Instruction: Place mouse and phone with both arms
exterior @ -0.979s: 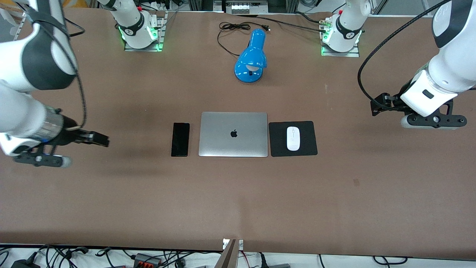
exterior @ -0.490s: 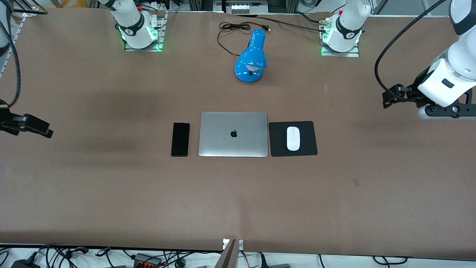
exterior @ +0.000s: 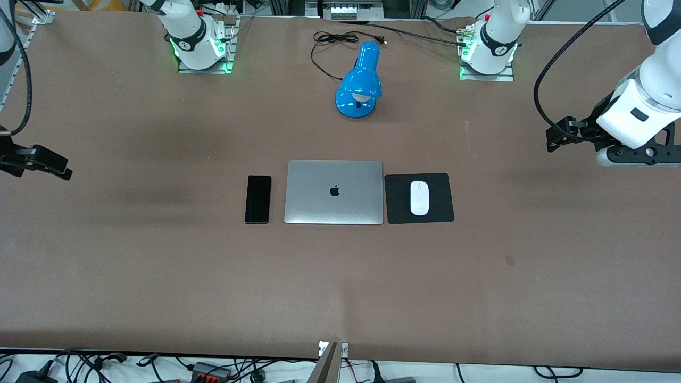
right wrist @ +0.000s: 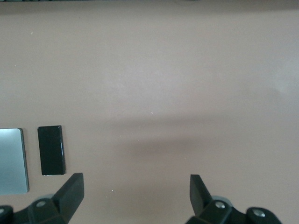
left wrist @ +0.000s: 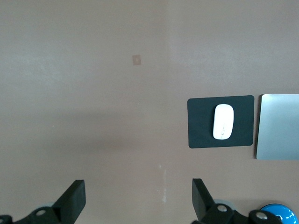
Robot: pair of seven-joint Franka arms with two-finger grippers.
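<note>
The white mouse [exterior: 419, 198] lies on a square black mat [exterior: 441, 208] beside the silver laptop [exterior: 334, 191], toward the left arm's end. The black phone [exterior: 258, 199] lies flat beside the laptop, toward the right arm's end. My left gripper [left wrist: 138, 198] is open and empty, high over bare table at the left arm's end; its view shows the mouse [left wrist: 223, 121] far off. My right gripper [right wrist: 135, 193] is open and empty, high over bare table at the right arm's end; its view shows the phone [right wrist: 50, 150]. In the front view the right wrist's black mount [exterior: 37, 162] and the left arm show.
A blue desk lamp [exterior: 359, 80] with a black cord lies on the table between the arm bases, farther from the front camera than the laptop. The arm bases [exterior: 199, 45] stand along the table's edge.
Both arms have drawn back toward their own ends of the table. The right arm has left most of the front view. The mouse and the phone have not moved.
</note>
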